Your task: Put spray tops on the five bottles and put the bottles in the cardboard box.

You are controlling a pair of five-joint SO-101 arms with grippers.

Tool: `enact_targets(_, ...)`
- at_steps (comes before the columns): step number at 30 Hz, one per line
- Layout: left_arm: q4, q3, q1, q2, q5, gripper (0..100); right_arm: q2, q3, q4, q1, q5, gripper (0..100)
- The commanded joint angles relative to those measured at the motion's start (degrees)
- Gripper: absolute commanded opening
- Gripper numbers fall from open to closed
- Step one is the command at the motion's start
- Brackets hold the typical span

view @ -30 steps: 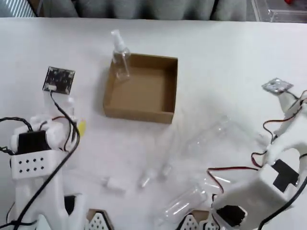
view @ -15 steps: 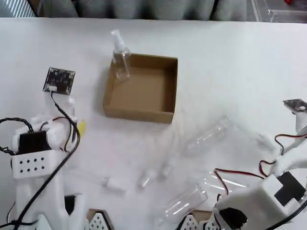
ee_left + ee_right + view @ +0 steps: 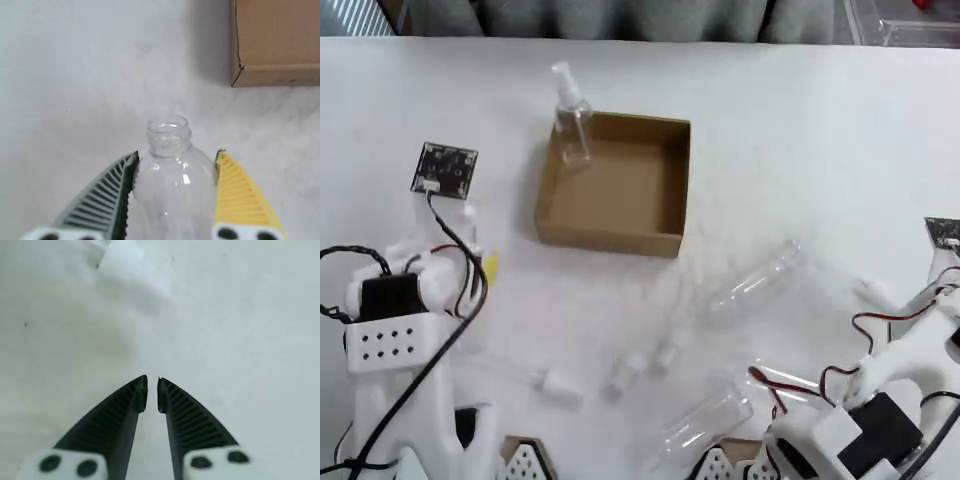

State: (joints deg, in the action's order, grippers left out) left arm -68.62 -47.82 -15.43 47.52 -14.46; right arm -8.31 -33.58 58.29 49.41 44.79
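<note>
White table (image 3: pixel 800 130). Cardboard box (image 3: pixel 615 185) sits toward 12 o'clock, with a capped bottle (image 3: pixel 572 120) upright at its 11 o'clock corner. At the box's 8 o'clock, my left gripper (image 3: pixel 175 156) clamps an uncapped bottle (image 3: pixel 170 175). Loose bottles (image 3: pixel 752 280) lie at its 4–5 o'clock. Right gripper (image 3: pixel 152 389) has its fingers nearly touching and empty, near a spray top (image 3: pixel 132 267).

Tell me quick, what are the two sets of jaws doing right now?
Left gripper: closed on a clear bottle with no top.
Right gripper: closed, holding nothing.
</note>
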Motion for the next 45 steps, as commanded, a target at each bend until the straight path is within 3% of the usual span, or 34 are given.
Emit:
enact_targets(1,1.3,0.4,-0.8,1.6,0.6,2,-0.4,-0.1,-5.0,-2.9,-3.5,1.8)
enact_targets(7,2.4,-1.4,-0.9,2.1,0.6,2,8.6,3.9,-8.7,-5.9,-3.5,1.8)
enact_targets(13,2.4,-1.3,-2.9,2.1,0.6,2,18.7,15.2,-3.8,-4.9,-3.8,1.8)
enact_targets(24,2.4,-1.3,-2.9,2.1,0.6,2,30.5,33.6,-3.4,-7.3,-11.3,1.8)
enact_targets(32,2.4,-1.4,-2.9,2.1,0.6,2,41.5,48.5,-3.3,-13.4,-15.9,1.8)
enact_targets(38,2.4,-1.4,-2.9,2.1,0.6,2,46.5,65.2,10.0,-14.2,-21.4,1.8)
enact_targets(45,2.4,-1.4,-2.7,2.1,0.6,2,47.6,82.0,28.0,-15.9,-34.2,1.8)
